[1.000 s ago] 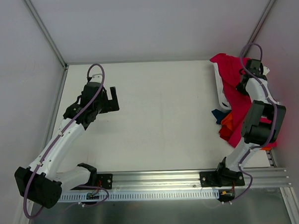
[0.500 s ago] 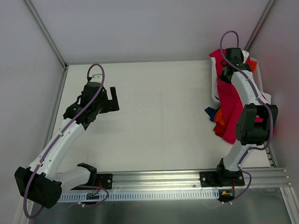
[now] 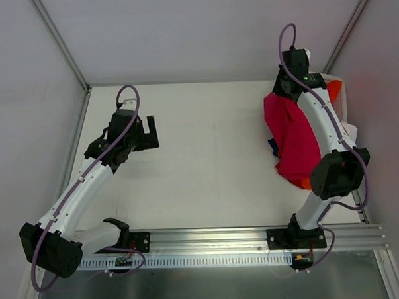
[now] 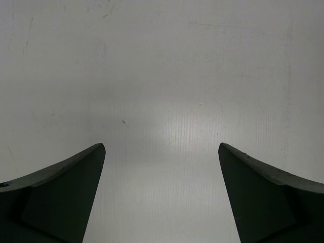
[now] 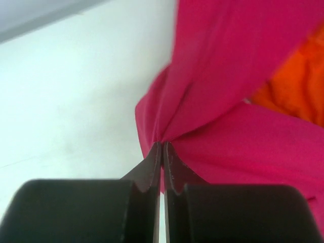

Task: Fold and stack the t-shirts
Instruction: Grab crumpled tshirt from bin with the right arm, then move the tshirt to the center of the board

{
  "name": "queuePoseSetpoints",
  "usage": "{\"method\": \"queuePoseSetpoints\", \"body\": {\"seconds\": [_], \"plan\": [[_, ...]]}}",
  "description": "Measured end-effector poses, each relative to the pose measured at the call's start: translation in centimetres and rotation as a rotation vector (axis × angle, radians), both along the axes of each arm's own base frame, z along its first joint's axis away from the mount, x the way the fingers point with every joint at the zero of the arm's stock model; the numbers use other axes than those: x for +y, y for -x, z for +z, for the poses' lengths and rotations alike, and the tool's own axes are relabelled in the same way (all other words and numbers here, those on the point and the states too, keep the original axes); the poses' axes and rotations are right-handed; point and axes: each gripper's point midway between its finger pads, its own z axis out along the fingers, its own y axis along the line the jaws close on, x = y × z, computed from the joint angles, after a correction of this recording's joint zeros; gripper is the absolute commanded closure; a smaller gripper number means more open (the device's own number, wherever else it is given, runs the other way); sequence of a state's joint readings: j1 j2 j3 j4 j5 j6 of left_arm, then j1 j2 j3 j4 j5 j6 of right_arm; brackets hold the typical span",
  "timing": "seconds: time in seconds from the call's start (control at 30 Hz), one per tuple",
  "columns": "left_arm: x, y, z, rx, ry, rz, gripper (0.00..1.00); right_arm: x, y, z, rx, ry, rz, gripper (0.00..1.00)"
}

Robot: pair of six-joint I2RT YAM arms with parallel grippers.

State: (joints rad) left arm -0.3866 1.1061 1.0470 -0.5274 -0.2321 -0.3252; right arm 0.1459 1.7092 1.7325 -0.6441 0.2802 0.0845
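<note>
The right jaws are pinched shut on a gathered fold of the crimson t-shirt (image 5: 243,147), which hangs from them in the upper right of the overhead view and drapes down beside the right arm (image 3: 320,118) toward the worktop (image 3: 212,142). The orange t-shirt (image 5: 296,93) is bunched behind the crimson cloth at the right edge, only patches of it showing. The left jaws stand wide apart above the worktop in the left half of the frame, holding nothing.
</note>
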Motion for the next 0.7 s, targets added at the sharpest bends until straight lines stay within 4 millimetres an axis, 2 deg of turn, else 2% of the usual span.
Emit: {"method": "queuePoseSetpoints", "body": {"seconds": [0.2,0.3,0.33,0.43,0.5,0.6,0.7], "plan": [[0.0,0.0,0.1,-0.002,0.001,0.000,0.03,8.8,-2.1,6.2,-0.134,-0.063,0.192,0.99],[0.0,0.0,0.1,-0.004,0.001,0.000,0.03,12.9,-3.2,8.6,-0.192,-0.107,0.277,1.00],[0.0,0.0,0.2,-0.006,0.002,0.000,0.03,13.8,-3.2,8.8,-0.199,-0.114,0.296,1.00],[0.0,0.1,0.3,-0.008,0.003,0.000,0.03,18.1,-3.3,8.7,-0.200,-0.155,0.376,0.99],[0.0,0.1,0.3,-0.008,0.003,0.000,0.03,21.6,-3.0,7.6,-0.179,-0.192,0.439,0.99],[0.0,0.1,0.3,-0.008,0.003,0.000,0.04,27.4,-1.8,5.0,-0.127,-0.242,0.540,0.99],[0.0,0.1,0.3,-0.008,0.003,0.000,0.03,33.2,0.3,1.4,-0.048,-0.272,0.644,1.00]]}}
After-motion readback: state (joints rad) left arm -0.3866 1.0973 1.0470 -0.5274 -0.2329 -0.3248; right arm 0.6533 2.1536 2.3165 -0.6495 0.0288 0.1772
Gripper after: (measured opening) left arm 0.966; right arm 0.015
